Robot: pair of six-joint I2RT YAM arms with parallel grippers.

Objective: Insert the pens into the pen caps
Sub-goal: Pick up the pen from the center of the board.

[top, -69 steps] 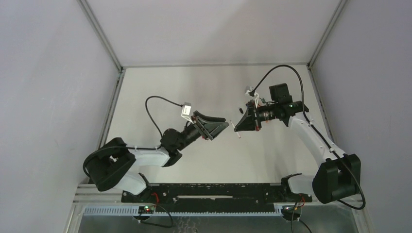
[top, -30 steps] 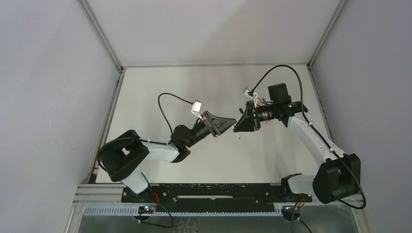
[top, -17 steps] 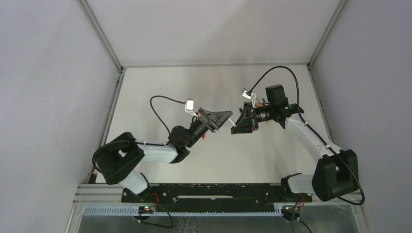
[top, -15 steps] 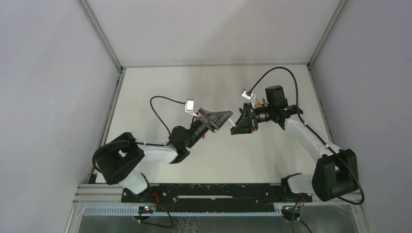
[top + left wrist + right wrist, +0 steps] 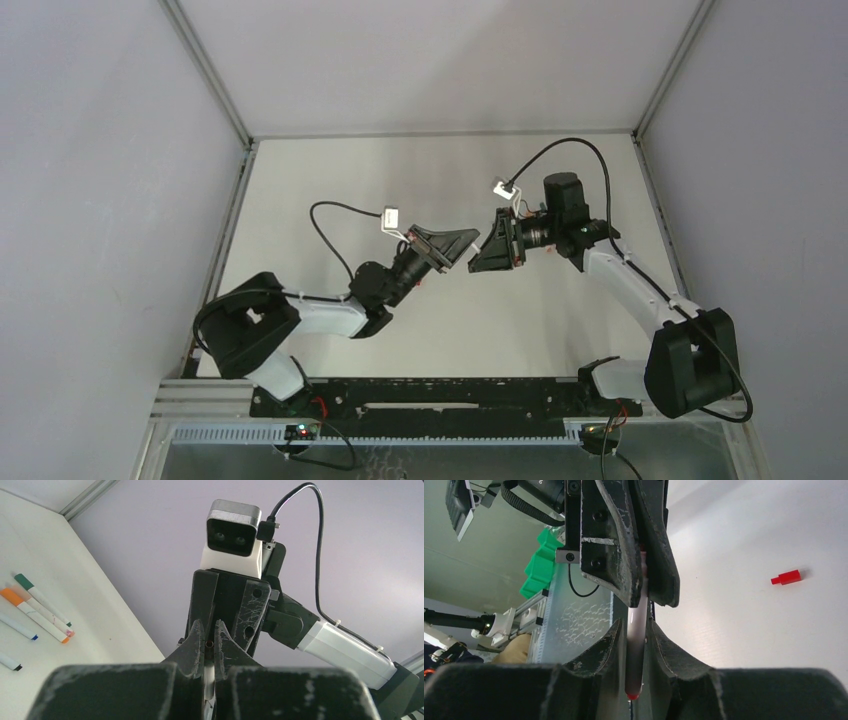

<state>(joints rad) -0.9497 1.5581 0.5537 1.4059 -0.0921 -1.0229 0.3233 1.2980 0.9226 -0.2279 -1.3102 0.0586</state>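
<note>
Above the middle of the table my left gripper (image 5: pixel 461 243) and right gripper (image 5: pixel 482 254) meet tip to tip. One of the pens, a white barrel (image 5: pixel 636 640) with a red tip, runs between them. In the left wrist view my left gripper (image 5: pixel 209 626) is shut on this barrel (image 5: pixel 209 672). My right gripper (image 5: pixel 634 626) stands slightly open, its fingers (image 5: pixel 618 635) loosely flanking the barrel with slim gaps. One of the pen caps, a red one (image 5: pixel 786 577), lies near the middle of the table.
Several other pens lie on the table at the left of the left wrist view: a green-capped one (image 5: pixel 42 599), an orange-capped one (image 5: pixel 32 614), a blue-tipped one (image 5: pixel 17 627) and a black-tipped one (image 5: pixel 9 662). Grey walls enclose the table.
My right gripper has swung left toward the left gripper and its jaws have widened round the pen. My left gripper rose a little and is closed on the pen's other end.
</note>
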